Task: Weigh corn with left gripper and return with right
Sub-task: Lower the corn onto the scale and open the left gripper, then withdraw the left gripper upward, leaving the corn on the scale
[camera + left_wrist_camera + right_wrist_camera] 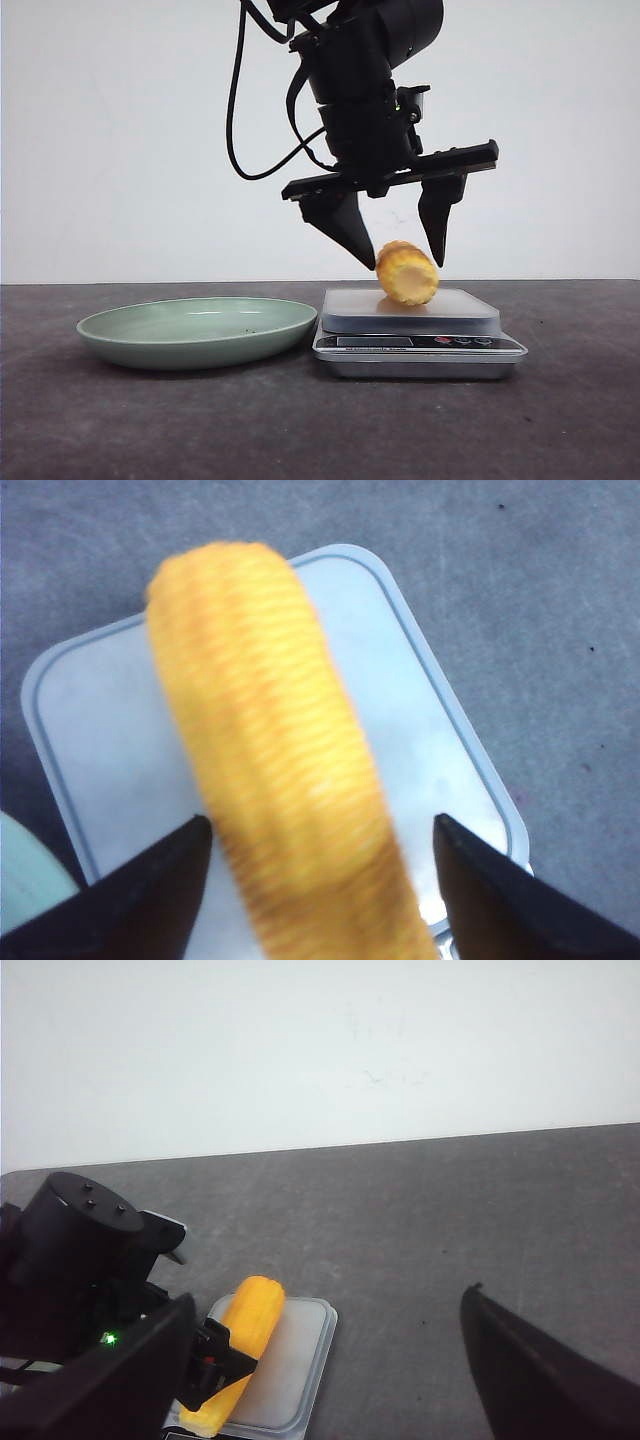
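The corn (407,273), a yellow-orange cob piece, lies on the platform of a silver kitchen scale (350,312). My left gripper (405,262) hangs just over it, open, one black pointed finger on each side. In the left wrist view the corn (270,740) runs between the fingers; one fingertip (195,832) is close against it and the other (450,832) stands clear. My right gripper (328,1295) is open and empty, some way off, and does not show in the front view. Its view shows the corn (245,1335) on the scale (300,1360).
A shallow green plate (200,340) sits on the dark table just left of the scale; its edge shows in the left wrist view (20,880). The scale's display and buttons (460,341) face the front. A white wall stands behind.
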